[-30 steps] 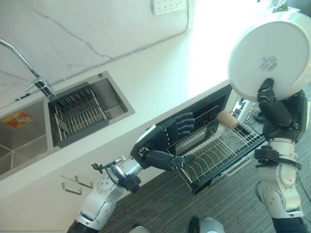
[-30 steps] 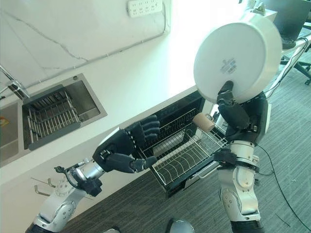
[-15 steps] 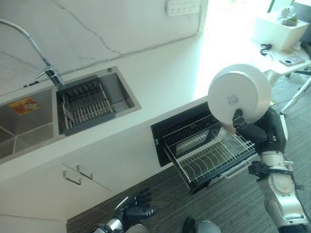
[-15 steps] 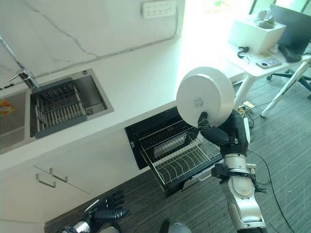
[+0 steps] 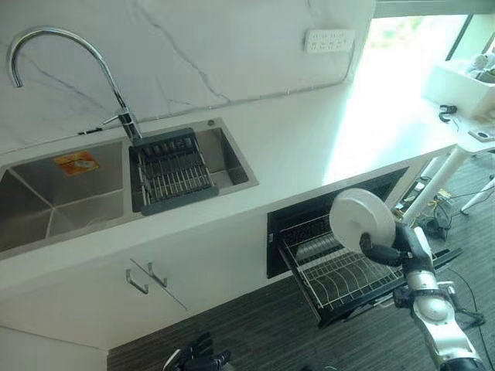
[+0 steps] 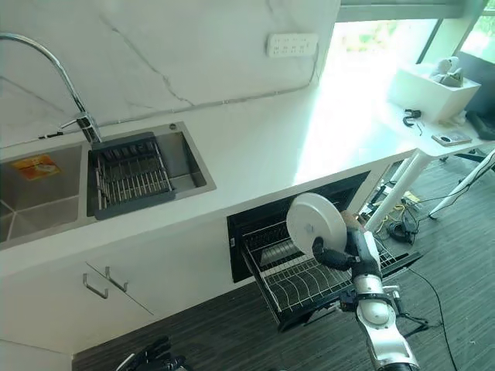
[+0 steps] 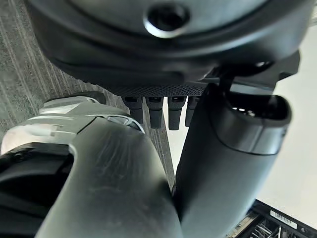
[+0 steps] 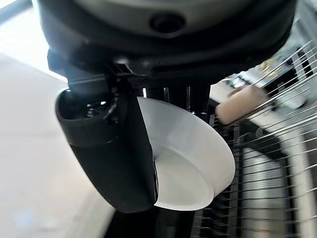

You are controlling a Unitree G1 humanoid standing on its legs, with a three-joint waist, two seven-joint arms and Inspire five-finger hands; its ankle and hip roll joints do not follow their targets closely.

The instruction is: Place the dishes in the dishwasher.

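Plate (image 5: 362, 219) pinched in right hand (image 5: 380, 252) over pulled-out rack (image 5: 340, 280), not yet slotted; left hand (image 5: 197, 359) low, fingers loose.

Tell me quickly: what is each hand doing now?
Left hand: open, holding nothing, low near the floor.
Right hand: closed on the white bowl, above the dishwasher rack.

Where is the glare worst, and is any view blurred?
Both eye views: window light washes out the countertop at the robot's right. Right wrist view: the rack wires are streaked, while the right robot hand gripping the plate stays fairly clear. Left wrist view: the left robot hand is soft.
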